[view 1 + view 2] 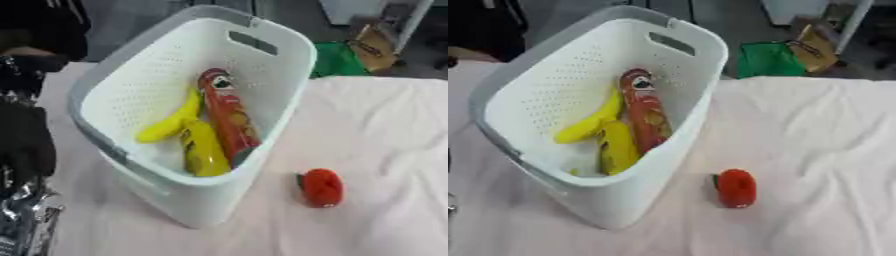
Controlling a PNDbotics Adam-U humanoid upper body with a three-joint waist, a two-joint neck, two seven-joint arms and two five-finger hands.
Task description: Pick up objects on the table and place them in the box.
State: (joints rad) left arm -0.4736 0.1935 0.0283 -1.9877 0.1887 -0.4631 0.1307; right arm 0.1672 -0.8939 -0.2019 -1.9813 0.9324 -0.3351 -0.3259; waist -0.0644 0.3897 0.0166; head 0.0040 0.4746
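Note:
A white perforated basket (262, 95) with grey rim handles stands on the table's left half. Inside it lie a yellow banana (171, 122), a yellow packet (203, 150) and a red tube-shaped can (229, 117) leaning along the basket's length. A small red rounded object (736, 187) with a dark end lies on the cloth just right of the basket's near corner. My left hand (24, 142) shows as a black shape at the left edge beside the basket, touching none of these. My right hand is out of sight.
A pale pink wrinkled cloth (815, 130) covers the table. Beyond the far edge are a green bag (337, 60) and a brown cardboard piece (374, 47). A silver arm joint (22, 222) sits at the lower left corner.

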